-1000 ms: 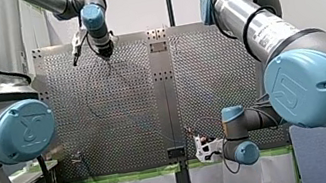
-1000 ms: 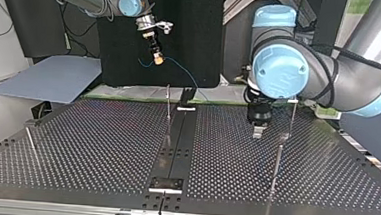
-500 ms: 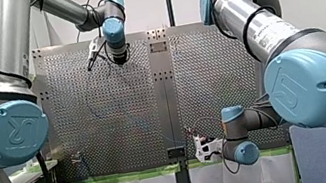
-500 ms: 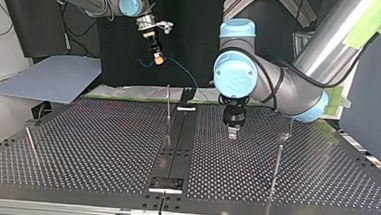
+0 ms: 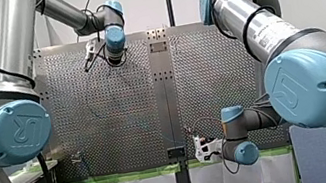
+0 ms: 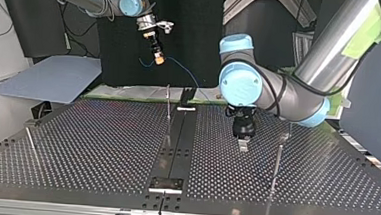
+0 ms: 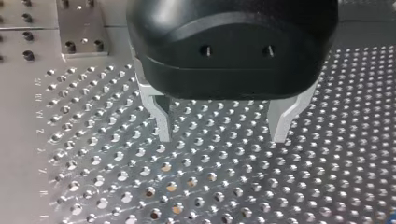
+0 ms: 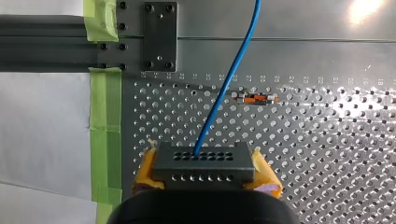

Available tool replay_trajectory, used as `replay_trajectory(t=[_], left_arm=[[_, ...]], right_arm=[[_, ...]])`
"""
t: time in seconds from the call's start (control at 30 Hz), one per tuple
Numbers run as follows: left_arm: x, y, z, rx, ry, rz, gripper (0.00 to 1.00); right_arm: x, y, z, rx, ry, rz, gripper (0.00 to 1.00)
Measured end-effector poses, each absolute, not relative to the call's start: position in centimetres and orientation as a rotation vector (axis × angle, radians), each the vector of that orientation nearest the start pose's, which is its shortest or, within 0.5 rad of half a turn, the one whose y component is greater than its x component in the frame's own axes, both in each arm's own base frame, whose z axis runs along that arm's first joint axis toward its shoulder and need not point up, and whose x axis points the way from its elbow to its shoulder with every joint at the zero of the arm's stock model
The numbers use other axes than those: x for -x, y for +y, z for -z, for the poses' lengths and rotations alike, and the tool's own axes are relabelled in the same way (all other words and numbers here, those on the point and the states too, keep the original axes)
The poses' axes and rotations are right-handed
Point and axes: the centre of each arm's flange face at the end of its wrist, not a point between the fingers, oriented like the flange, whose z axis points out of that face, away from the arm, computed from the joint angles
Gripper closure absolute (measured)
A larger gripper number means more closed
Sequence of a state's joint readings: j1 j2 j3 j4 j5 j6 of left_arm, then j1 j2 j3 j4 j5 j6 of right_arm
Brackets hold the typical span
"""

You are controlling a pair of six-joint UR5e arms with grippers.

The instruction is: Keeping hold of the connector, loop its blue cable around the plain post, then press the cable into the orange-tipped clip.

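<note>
In the right wrist view my right gripper (image 8: 205, 171) has its yellow pads shut on a dark grey connector (image 8: 203, 156). Its blue cable (image 8: 224, 88) runs ahead over the plate, passing beside the orange-tipped clip (image 8: 256, 98). The top view shows this gripper (image 6: 157, 57) raised beyond the table's far edge, the cable (image 6: 182, 70) drooping from it. My left gripper (image 7: 222, 137) hangs open just above the perforated plate (image 7: 196, 186), its metal fingers (image 7: 162, 125) holding nothing. In the top view it (image 6: 243, 142) stands right of the centre rail, left of a thin post (image 6: 277, 163).
A thin post (image 6: 168, 105) rises near the far end of the dark centre rail (image 6: 176, 136). Another post (image 6: 292, 118) stands to the right of my left gripper and a leaning one (image 6: 30, 142) at the top view's left. Green tape (image 8: 105, 116) lines the plate's edge.
In the top view my left gripper swung left toward the centre rail, then came back a little to the right and lower. My right gripper stayed still with the connector.
</note>
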State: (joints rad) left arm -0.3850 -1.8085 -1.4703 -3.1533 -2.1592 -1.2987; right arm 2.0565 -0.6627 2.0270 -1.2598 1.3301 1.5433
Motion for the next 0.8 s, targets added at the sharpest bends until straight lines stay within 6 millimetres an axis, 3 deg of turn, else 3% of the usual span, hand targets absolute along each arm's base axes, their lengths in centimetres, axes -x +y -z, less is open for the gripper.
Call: replay_trajectory(t=[0.17,0.33,0.8], left_arm=[[-50.2,-28.8,-40.2,-0.134,1.685,-0.427,0.0],[-51.7,-28.4,-38.1,-0.117,1.706,-0.491,0.0],[-52.1,-26.9,-36.8,-0.111,1.747,-0.625,0.0]], right_arm=[[-37.3,-36.9,6.9,-1.824,-0.813,-1.642,1.0],[-37.4,-36.8,6.9,-1.827,-0.812,-1.642,1.0],[-37.5,-36.7,6.9,-1.828,-0.812,-1.642,1.0]])
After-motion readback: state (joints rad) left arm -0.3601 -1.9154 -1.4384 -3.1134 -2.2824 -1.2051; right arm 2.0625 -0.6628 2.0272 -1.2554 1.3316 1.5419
